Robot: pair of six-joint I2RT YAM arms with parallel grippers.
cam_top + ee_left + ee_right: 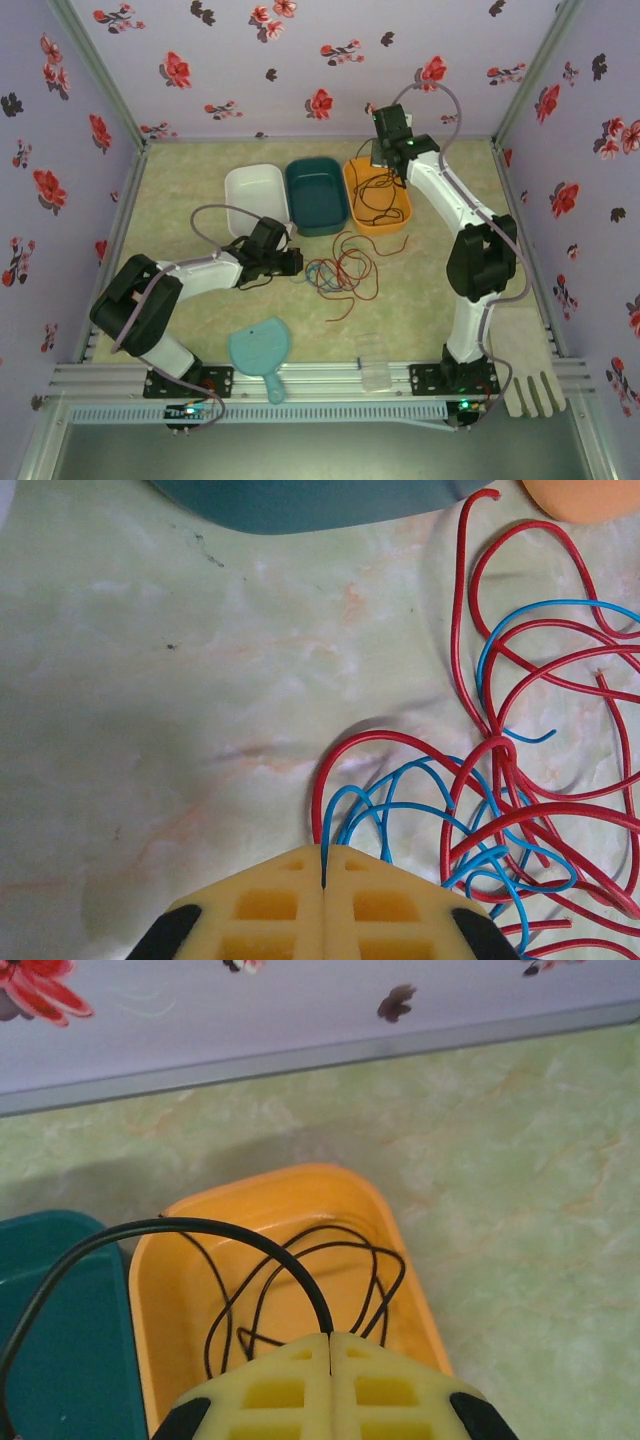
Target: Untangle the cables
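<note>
Your left gripper [323, 868] is pinching the blue cable [400, 785], its tangle with the red cable [560, 670] lying ahead-right on the table [150, 680]; your right gripper [330, 1345] is clamping the black cable [250, 1243] above the orange bin [300, 1178].

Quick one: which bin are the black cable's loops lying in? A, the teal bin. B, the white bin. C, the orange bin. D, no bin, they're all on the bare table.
C: the black cable has its loops inside the orange bin, where the right gripper is shut on one strand of it.
</note>
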